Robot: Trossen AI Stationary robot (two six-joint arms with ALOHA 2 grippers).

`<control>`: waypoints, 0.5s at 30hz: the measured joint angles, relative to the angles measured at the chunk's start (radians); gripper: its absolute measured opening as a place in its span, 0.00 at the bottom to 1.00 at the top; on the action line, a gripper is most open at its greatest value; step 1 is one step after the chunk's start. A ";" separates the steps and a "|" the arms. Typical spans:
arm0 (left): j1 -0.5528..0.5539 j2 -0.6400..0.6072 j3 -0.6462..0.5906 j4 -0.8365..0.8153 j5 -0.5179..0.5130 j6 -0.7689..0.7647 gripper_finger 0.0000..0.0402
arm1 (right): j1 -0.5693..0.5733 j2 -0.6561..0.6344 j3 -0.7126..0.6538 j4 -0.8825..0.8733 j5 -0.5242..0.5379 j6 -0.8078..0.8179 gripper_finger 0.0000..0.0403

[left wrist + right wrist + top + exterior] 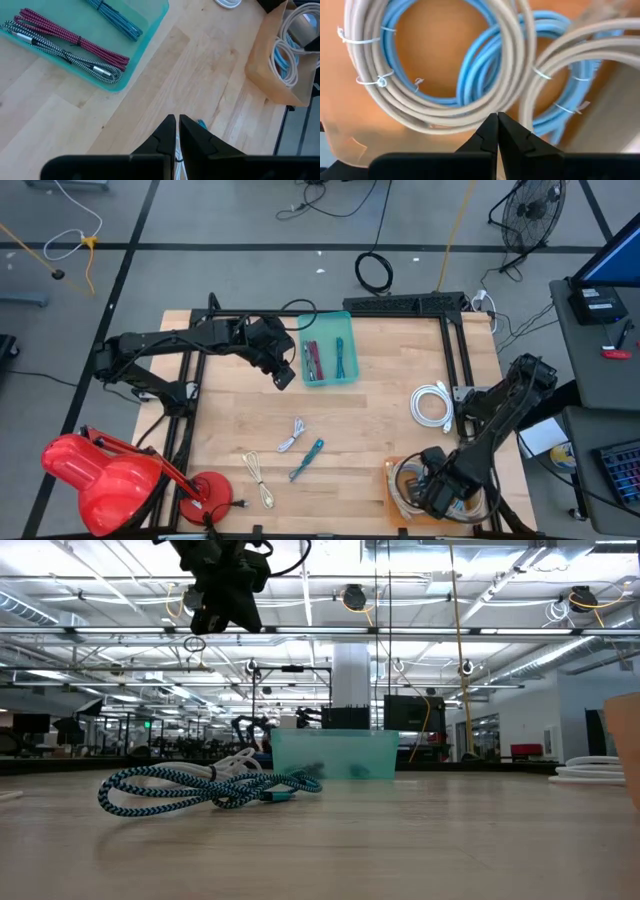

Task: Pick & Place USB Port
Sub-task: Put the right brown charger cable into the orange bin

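Both jaws are pressed together and empty: the left gripper (283, 373) hangs above the bench (380, 410) beside the teal tray (345, 377), the right gripper (432, 492) sits over the brown box (260, 60) of coiled cables. The loose teal cable (306, 459) mid-bench looks light and floppy, so I would take it at the bunched middle, not a plug. The high view and the left wrist view show the red cable (70, 37) and checked cable (60, 50) in the tray; the low view shows the teal cable's braid.

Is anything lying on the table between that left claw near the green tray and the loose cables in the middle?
Nothing visible. The left gripper hangs beside the teal tray, and only bare wood lies between it and the white cable and teal cable.
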 joint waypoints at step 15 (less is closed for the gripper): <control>0.000 0.000 0.000 0.000 -0.006 0.007 0.06 | 0.000 -0.002 0.179 -0.132 -0.013 -0.040 0.00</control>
